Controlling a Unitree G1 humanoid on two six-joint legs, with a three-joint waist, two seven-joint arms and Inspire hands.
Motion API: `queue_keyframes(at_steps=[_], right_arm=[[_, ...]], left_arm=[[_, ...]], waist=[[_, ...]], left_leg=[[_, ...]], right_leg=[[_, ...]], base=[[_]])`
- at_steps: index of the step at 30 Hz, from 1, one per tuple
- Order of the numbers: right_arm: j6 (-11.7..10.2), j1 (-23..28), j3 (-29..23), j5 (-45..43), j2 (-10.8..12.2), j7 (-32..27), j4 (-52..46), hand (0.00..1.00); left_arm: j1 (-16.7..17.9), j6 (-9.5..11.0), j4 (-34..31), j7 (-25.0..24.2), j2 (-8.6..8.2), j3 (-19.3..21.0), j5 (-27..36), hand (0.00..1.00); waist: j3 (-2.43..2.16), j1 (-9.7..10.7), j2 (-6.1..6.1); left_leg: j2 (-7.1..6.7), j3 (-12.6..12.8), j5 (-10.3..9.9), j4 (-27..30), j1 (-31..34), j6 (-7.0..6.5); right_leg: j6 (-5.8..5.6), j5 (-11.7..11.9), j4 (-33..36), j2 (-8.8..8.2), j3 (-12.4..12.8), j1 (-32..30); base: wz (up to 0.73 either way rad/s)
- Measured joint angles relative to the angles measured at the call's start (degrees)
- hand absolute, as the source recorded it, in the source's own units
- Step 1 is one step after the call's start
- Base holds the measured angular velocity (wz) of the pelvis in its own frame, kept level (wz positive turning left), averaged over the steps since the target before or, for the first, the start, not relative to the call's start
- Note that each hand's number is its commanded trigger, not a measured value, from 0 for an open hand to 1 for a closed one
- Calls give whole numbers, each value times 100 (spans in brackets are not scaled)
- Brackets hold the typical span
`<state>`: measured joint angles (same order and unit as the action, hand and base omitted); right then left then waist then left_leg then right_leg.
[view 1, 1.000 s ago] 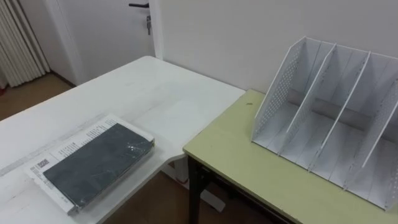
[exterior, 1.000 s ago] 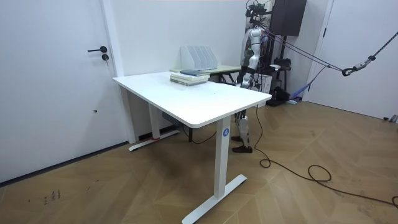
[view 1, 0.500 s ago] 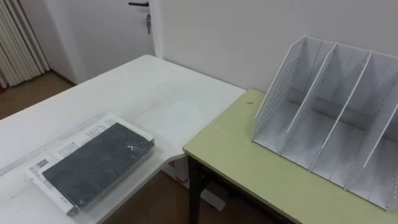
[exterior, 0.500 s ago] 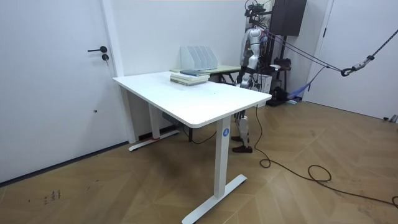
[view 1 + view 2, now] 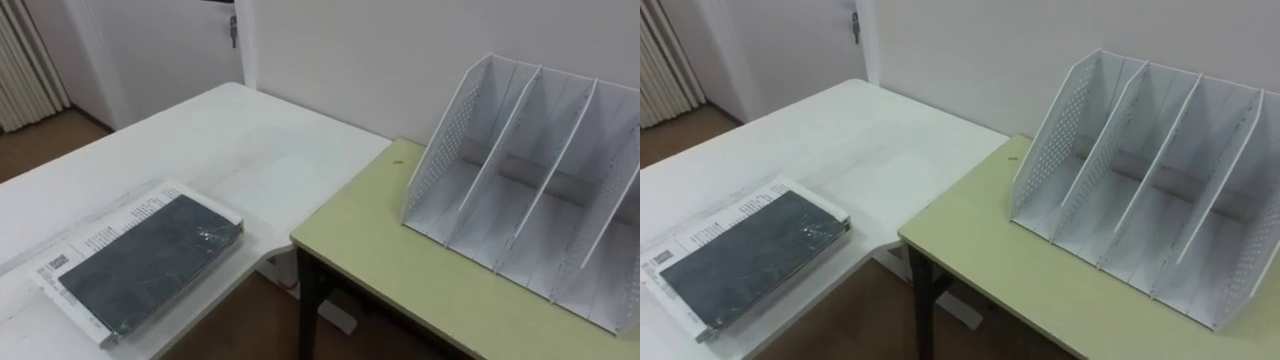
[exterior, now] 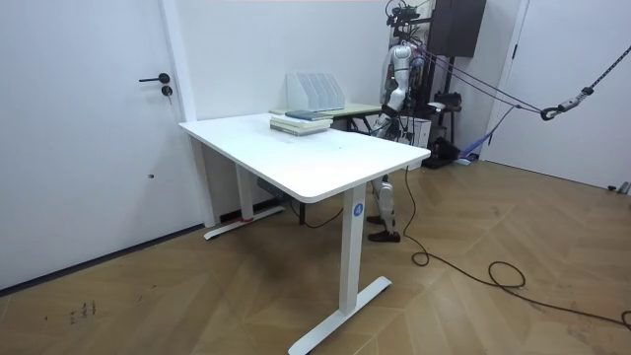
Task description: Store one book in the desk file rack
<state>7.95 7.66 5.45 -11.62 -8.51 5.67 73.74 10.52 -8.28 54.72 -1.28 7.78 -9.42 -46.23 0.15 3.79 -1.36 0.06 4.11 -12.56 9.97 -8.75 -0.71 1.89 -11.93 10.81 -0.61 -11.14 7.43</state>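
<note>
A dark grey book (image 5: 150, 262) lies flat on top of a white printed book (image 5: 112, 228), near the front edge of the white table (image 5: 240, 140). The white file rack (image 5: 520, 180) stands on the green desk (image 5: 400, 260) to the right; its upright slots hold nothing. In the room view I stand at the far side of the table, to the right of the books (image 6: 301, 122) and rack (image 6: 315, 92). My left hand (image 6: 384, 126) hangs low by my body, too small to read.
The white table meets the edge of the green desk, whose dark leg (image 5: 305, 320) shows at its corner. A wall runs behind both, with a door (image 6: 89, 128) at the far end. A cable (image 6: 493, 271) trails on the wooden floor.
The whole eye view has shifted a little, so my head has moved. The books and the rack lie where they were.
</note>
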Motion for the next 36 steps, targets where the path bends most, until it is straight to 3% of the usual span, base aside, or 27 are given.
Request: queue_keyframes(at_steps=[6, 10, 18, 21, 23, 27, 36], right_arm=[[-35, 18, 4, -91, -6, -11, -13, 0], [-47, -39, 32, -123, -10, -21, -22, 0], [-180, -175, 302, -140, -11, -136, -8, 0], [-202, -195, 342, -166, -18, -194, -21, 0], [-322, -212, 341, -209, -30, -196, -46, 0], [-439, -205, 328, -236, -41, -194, -47, 0], [-436, -122, 331, -177, -59, -185, -45, 0]], left_arm=[[18, -6, -465, 108, 0, -451, -978, 0], [20, -39, -1223, 109, 93, -917, -1525, 0], [-286, 217, -1723, 345, 70, -1447, -1512, 0], [-253, 286, -2469, 370, 164, -1687, -1472, 0], [-280, 453, -2871, 464, 202, -1780, -1436, 0], [-348, 635, -3274, 697, 219, -1764, -1462, 0], [-329, 828, -4142, 1563, 511, -1726, -1492, 0]], waist=[[15, 97, -4], [55, 129, -63], [46, 274, -48], [21, 280, 3], [7, 350, 40], [10, 393, 77], [16, 369, 131]], left_leg=[[8, 46, 0, -42, 18, 0], [5, 57, 1, -54, 42, -1], [1, 60, 2, -74, 59, 0], [2, 61, 4, -71, 113, -2], [0, 65, 4, -71, 127, -2], [0, 60, 4, -68, 109, -2], [7, 30, 5, -61, 48, 0]], right_leg=[[0, 0, 6, 18, 84, -76], [-2, 2, 5, 14, 85, -102], [-2, 2, -21, 17, 82, -107], [-8, 30, -49, 18, 71, -166], [-8, 45, -66, 10, 29, -136], [-12, 50, -121, 14, 14, -49], [-6, 45, -125, 20, -5, -38]], base=[[-6], [0], [0], [0], [3], [3], [0]])
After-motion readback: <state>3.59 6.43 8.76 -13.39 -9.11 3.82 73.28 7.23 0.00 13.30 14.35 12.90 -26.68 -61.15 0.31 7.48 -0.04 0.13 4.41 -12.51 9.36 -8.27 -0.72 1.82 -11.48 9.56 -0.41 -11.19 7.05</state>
